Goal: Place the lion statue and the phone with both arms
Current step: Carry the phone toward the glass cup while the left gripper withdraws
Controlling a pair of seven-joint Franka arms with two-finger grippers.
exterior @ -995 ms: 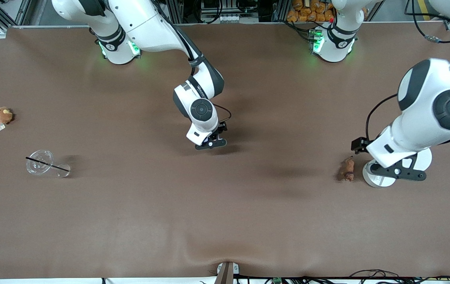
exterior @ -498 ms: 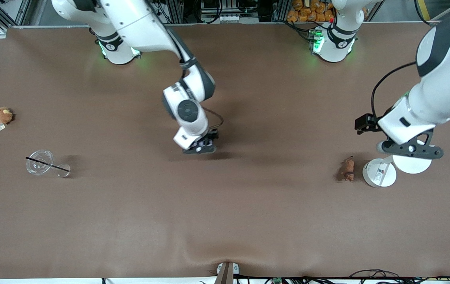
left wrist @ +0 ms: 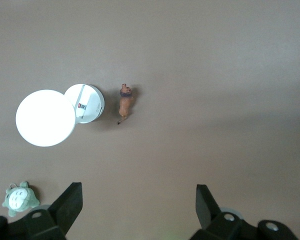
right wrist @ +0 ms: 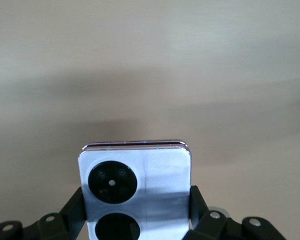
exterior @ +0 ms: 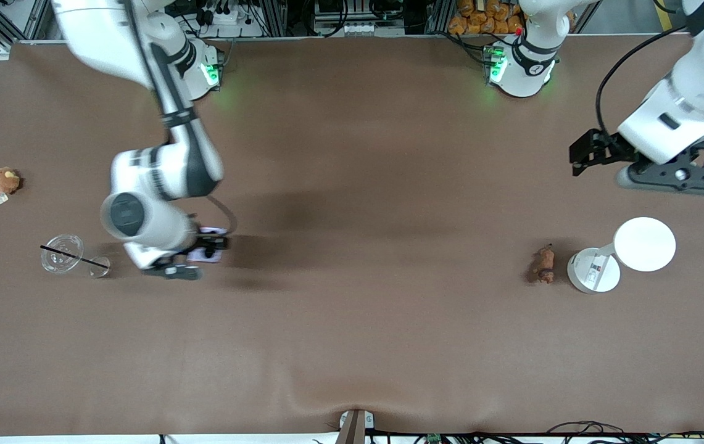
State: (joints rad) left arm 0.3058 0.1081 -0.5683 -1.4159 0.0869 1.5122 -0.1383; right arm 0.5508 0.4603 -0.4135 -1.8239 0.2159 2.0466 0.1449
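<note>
In the front view, the right gripper [exterior: 188, 262] hangs low over the worktop toward the right arm's end, beside a clear plastic lid with a black straw [exterior: 63, 253], and carries the phone [exterior: 207, 254], of which only a pale sliver shows. A round brown plush toy [exterior: 4, 179] sits near that end's edge. The lion statue [exterior: 543, 265] lies on the worktop toward the left arm's end, just beside a white lamp [exterior: 623, 254] and nearer that view's middle than it. The left gripper [exterior: 675, 179] is up over bare worktop, between the lamp and the edge where the bases stand.

In the left wrist view, the left gripper's fingers [left wrist: 65, 206] are spread wide with nothing between them; the lion statue [left wrist: 125, 102] lies free beside the lamp [left wrist: 84, 103], with a grey-green plush toy [left wrist: 20, 198] well apart.

In the right wrist view, the fingers [right wrist: 77, 207] pinch the phone [right wrist: 136, 187] by its side edges. The hold looks narrow, so a fast swing could let the phone slip, and setting down close to the lid risks knocking the straw.
</note>
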